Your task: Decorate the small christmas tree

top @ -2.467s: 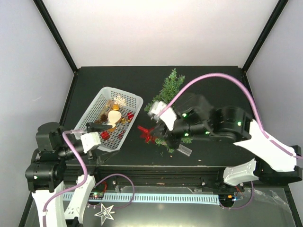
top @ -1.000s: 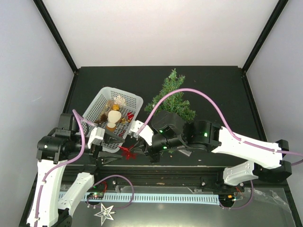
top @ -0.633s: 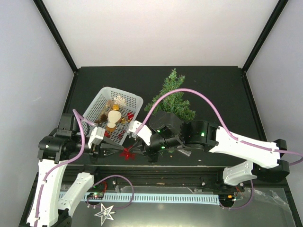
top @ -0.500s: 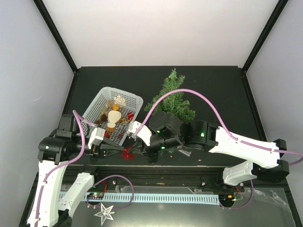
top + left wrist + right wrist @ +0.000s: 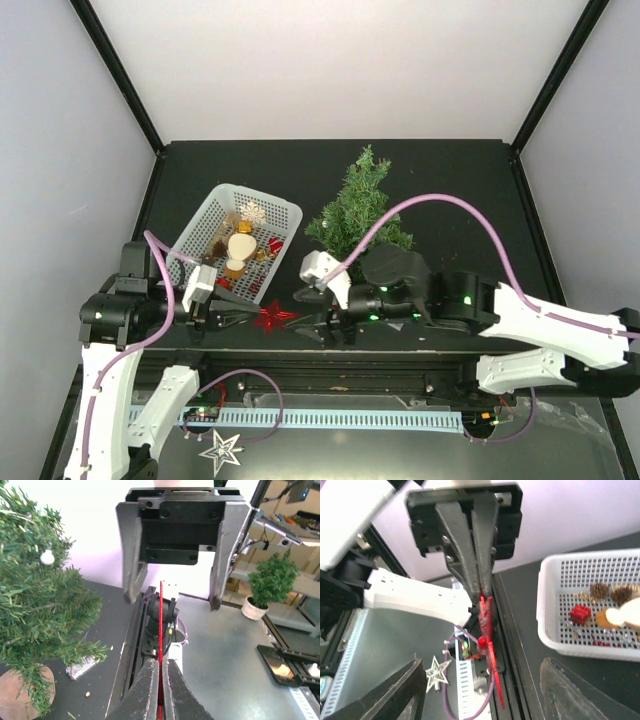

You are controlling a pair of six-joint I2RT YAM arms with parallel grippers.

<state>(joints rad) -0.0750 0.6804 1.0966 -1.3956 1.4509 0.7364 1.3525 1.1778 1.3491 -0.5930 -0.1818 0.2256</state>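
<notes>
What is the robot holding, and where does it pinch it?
The left claw pinches the red star by one edge; the right claw is open, holding nothing.

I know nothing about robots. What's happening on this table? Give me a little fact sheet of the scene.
left gripper: shut on the red star ornament, held edge-on
right gripper: open, facing the ornament, not gripping it
small christmas tree: upright on the black table, beyond the right arm
white basket: left of the tree, holding pine cones and a red gift box
stage: ornament not yet on the tree
</notes>
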